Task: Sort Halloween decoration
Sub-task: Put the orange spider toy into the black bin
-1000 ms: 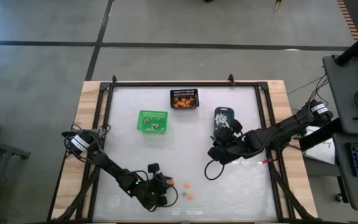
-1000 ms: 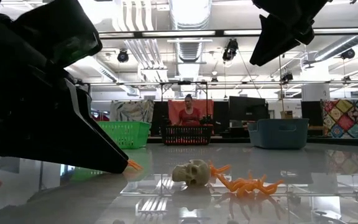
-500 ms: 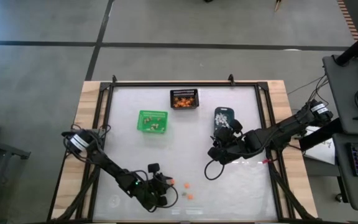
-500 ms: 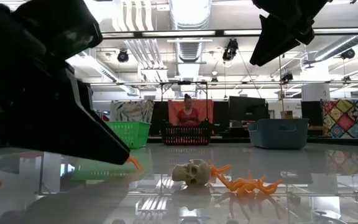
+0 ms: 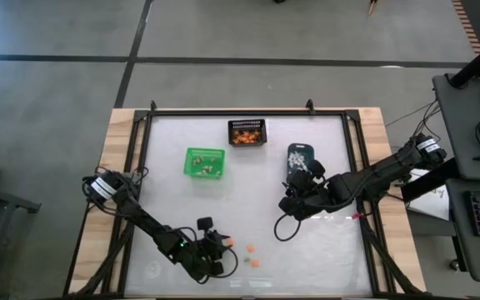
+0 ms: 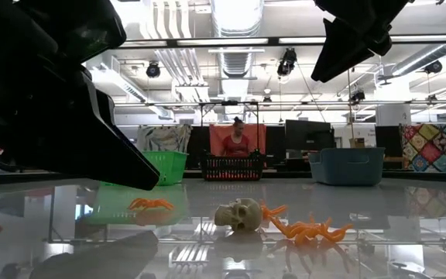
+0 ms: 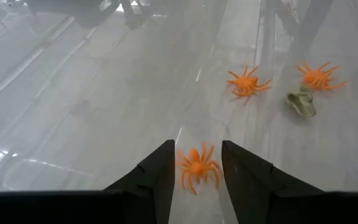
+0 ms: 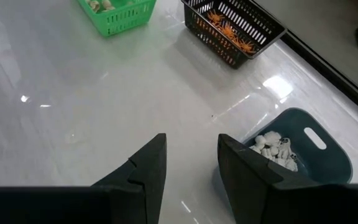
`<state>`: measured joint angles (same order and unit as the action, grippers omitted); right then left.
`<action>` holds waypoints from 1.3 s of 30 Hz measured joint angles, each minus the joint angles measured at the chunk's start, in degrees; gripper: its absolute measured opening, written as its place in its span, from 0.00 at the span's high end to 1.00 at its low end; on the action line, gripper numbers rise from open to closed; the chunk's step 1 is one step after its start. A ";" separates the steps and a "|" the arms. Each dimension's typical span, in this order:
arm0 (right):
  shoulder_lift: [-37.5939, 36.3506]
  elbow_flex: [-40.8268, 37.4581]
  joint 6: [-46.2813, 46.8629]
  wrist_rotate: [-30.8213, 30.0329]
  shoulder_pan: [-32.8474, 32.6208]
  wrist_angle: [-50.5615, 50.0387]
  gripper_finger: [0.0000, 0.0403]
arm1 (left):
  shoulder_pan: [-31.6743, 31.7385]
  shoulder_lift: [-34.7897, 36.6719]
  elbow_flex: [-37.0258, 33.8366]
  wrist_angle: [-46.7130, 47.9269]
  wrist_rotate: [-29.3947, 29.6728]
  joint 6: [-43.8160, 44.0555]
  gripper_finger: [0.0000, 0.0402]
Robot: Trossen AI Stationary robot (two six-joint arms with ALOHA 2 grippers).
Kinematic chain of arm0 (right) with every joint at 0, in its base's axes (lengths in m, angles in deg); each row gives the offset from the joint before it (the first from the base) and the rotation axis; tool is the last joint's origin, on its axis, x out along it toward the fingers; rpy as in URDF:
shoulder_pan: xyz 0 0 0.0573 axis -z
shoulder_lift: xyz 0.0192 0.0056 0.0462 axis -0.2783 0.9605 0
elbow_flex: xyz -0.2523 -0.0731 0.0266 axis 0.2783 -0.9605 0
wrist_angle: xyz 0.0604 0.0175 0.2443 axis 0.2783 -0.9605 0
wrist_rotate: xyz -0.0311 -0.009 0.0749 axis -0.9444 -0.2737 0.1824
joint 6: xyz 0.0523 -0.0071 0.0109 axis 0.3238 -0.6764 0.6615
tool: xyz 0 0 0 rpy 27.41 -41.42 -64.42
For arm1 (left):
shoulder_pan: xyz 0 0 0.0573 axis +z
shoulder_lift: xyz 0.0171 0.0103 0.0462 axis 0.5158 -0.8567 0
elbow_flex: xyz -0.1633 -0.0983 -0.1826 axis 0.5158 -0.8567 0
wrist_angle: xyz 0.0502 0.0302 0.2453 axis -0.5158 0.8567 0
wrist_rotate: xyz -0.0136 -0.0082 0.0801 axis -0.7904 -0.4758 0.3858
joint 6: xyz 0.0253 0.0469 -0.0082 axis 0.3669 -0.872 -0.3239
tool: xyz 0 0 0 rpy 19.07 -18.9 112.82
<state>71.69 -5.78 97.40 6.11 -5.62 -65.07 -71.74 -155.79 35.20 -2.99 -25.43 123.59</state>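
Note:
The Halloween decoration still loose on the table is three orange spiders and a tan skull, near the front edge. One spider [image 7: 197, 169] lies on the table under my left gripper [image 7: 196, 148], which is open, its fingers standing either side of the spider and just above it [image 6: 152, 204]. The other two spiders [image 7: 247, 83] [image 7: 319, 76] and the skull [image 7: 301, 102] lie a little to the right. My right gripper [image 8: 191, 142] hangs open and empty above the table, next to the blue-grey bin [image 8: 303, 152].
At the back stand a green bin [image 5: 204, 162] with pale trinkets, a black mesh bin [image 5: 247, 132] with orange spiders and the blue-grey bin [image 5: 300, 158] with white ones. A black frame [image 5: 248, 112] runs round the table. A person stands far behind the table [image 6: 237, 139].
My left gripper has risen a little off the table without opening or shutting. The orange spider, mostly hidden behind its finger before, now shows whole on the table below the fingertips. My right arm has kept still.

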 joint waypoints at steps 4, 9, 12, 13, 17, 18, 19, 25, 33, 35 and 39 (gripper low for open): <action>0.00 0.00 0.00 0.00 0.00 0.00 0.67 | 0.00 0.00 -0.04 0.37 0.00 0.73 0.73; 0.00 0.00 0.00 0.00 0.00 0.00 0.67 | 0.00 0.00 -0.01 -0.18 1.19 2.15 0.76; 0.00 0.00 0.00 0.00 0.00 0.00 0.67 | -0.04 -0.02 0.00 -2.30 1.92 0.90 0.72; 0.00 0.00 -0.02 0.00 0.00 0.00 0.67 | -0.04 -0.23 -0.02 -2.87 2.04 0.70 0.71; 0.00 0.00 -0.26 -0.02 0.00 0.07 0.67 | -0.04 -2.39 -0.05 -4.62 2.35 -0.08 0.61; 0.00 0.00 -0.26 -0.02 0.00 0.07 0.67 | -0.04 -2.92 -0.06 -4.83 2.59 -0.05 0.58; 0.00 0.00 -0.28 0.00 0.00 0.08 0.67 | -0.04 -3.31 -0.06 -4.97 2.71 0.05 0.55; 0.00 -0.03 -0.37 0.00 0.00 0.11 0.67 | -0.17 -4.88 -0.08 -5.17 3.79 0.00 0.47; 0.00 -0.11 -0.42 -0.01 0.00 0.11 0.67 | -0.31 -5.66 -0.13 -5.97 3.39 0.02 0.67; 0.00 -0.11 -0.42 -0.01 0.00 0.11 0.67 | -0.33 -5.66 -0.13 -5.93 3.32 -0.01 0.75; 0.00 -0.11 -0.42 -0.01 0.00 0.11 0.67 | -0.31 -5.68 -0.14 -5.64 3.53 -0.14 0.89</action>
<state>71.69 -5.89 96.99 6.10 -5.62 -64.97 -72.05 -161.47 35.06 -8.63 -21.90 123.45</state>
